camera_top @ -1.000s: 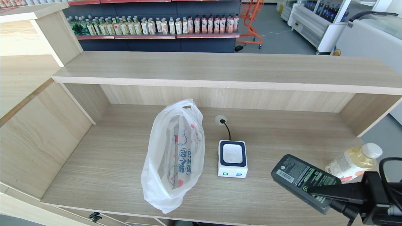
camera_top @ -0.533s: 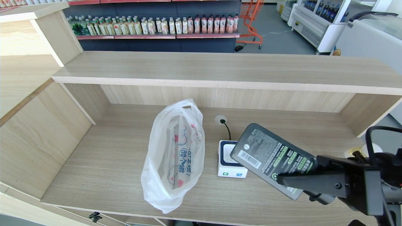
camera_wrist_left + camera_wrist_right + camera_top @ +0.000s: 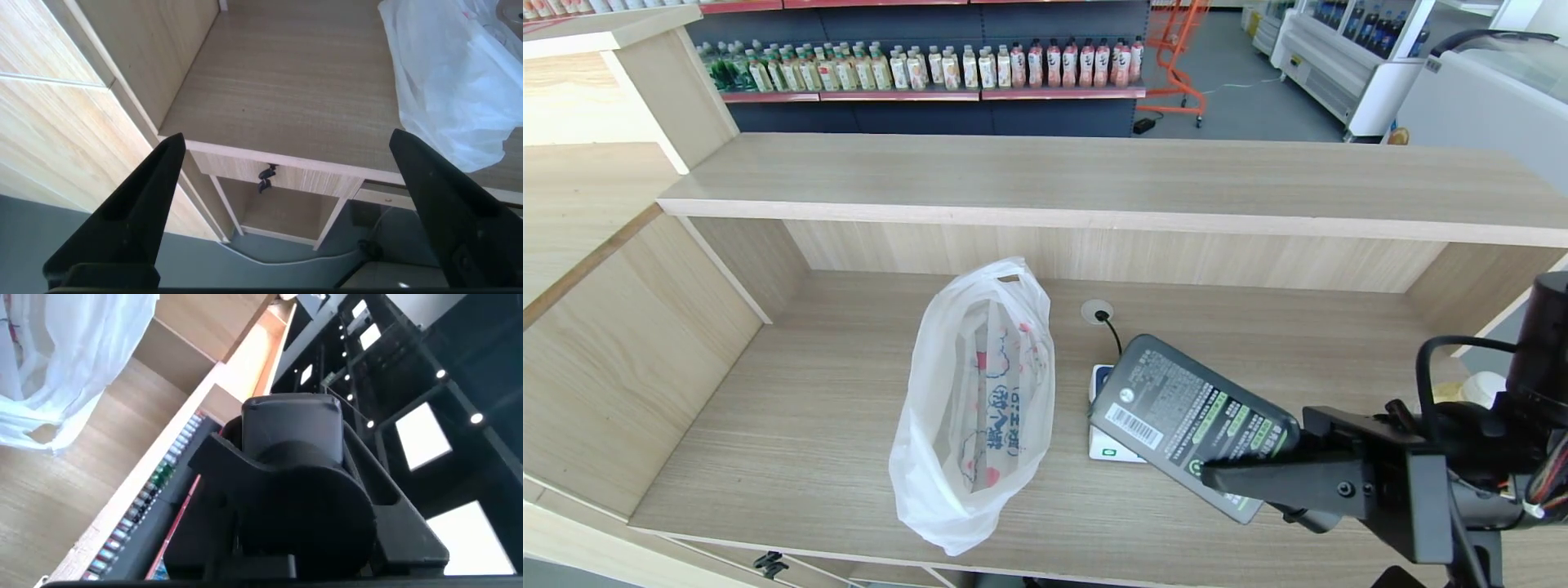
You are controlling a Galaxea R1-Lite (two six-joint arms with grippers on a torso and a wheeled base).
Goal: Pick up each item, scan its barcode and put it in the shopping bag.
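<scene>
Black, hard-shelled and flat: a labelled box (image 3: 1188,420), clamped by its near right end in the right gripper (image 3: 1217,483), one finger (image 3: 1258,478) lying across the printed face. Held tilted in the air over the barcode scanner (image 3: 1107,449), hiding most of it, with the white barcode sticker (image 3: 1131,425) facing up. Probably stiff and fairly light, with a smooth casing apt to slide between the pads. Best gripped across the flat faces near one end, as here, leaving the sticker uncovered. Likely needs turning to bring the sticker down towards the scanner window.

Just left of the scanner, a white plastic shopping bag (image 3: 972,408), limp, with pink and blue print on it. At the far right, a bottle cap (image 3: 1486,388) behind the arm. All on a pale wood counter (image 3: 792,425).

Left gripper (image 3: 286,147) hanging off the counter's near edge, left of the bag, fingers (image 3: 131,220) wide apart with nothing between them.
</scene>
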